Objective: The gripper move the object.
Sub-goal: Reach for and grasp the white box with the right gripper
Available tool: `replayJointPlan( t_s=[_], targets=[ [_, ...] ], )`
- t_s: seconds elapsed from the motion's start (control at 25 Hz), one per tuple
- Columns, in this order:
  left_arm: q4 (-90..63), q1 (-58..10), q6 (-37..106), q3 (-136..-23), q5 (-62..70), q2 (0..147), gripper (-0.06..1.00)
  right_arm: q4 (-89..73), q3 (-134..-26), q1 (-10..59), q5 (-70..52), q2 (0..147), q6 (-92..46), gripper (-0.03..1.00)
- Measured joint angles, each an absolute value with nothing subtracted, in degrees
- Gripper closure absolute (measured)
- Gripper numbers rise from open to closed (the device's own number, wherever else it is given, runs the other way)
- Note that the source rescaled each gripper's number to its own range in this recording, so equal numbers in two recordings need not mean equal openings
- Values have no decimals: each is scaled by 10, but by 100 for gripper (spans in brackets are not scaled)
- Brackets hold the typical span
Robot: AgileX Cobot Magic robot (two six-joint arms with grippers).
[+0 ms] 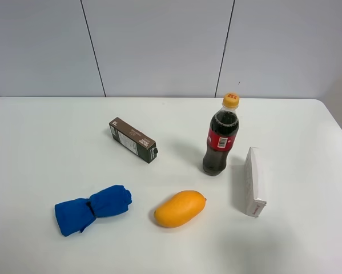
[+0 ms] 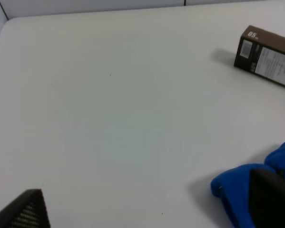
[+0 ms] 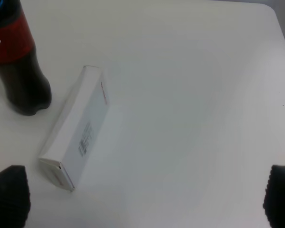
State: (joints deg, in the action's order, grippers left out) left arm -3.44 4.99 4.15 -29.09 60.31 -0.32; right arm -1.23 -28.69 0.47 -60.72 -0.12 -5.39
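Right wrist view shows the slim white rectangular carton (image 3: 78, 142) with small print lying lengthwise on the white desk (image 3: 194, 95), near the dark cola bottle with a red label (image 3: 18, 61) but not touching it. The right tool (image 3: 144, 199) hangs above it with black fingertips (image 3: 9, 197) spread wide and empty, probably so they can straddle the carton's narrow width. The left tool (image 2: 149, 209), also wide and empty, sits by the blue rolled cloth (image 2: 247, 190), clear of the job.
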Motion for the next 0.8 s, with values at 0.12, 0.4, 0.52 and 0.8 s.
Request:
replayJointPlan(
  t_s=[0.12, 0.4, 0.52, 0.8],
  targets=[
    [-34, 50, 41, -291, 603, -3, -6, -12, -287, 5, -607, -1, -54, -3],
    [-34, 50, 41, -291, 603, -3, -6, -12, -287, 5, -607, -1, -54, -3],
    [-34, 50, 41, -291, 603, -3, -6, -12, -287, 5, -607, -1, -54, -3],
    [-34, 50, 41, -291, 603, -3, -6, -12, -287, 5, -607, -1, -52, -3]
  ],
)
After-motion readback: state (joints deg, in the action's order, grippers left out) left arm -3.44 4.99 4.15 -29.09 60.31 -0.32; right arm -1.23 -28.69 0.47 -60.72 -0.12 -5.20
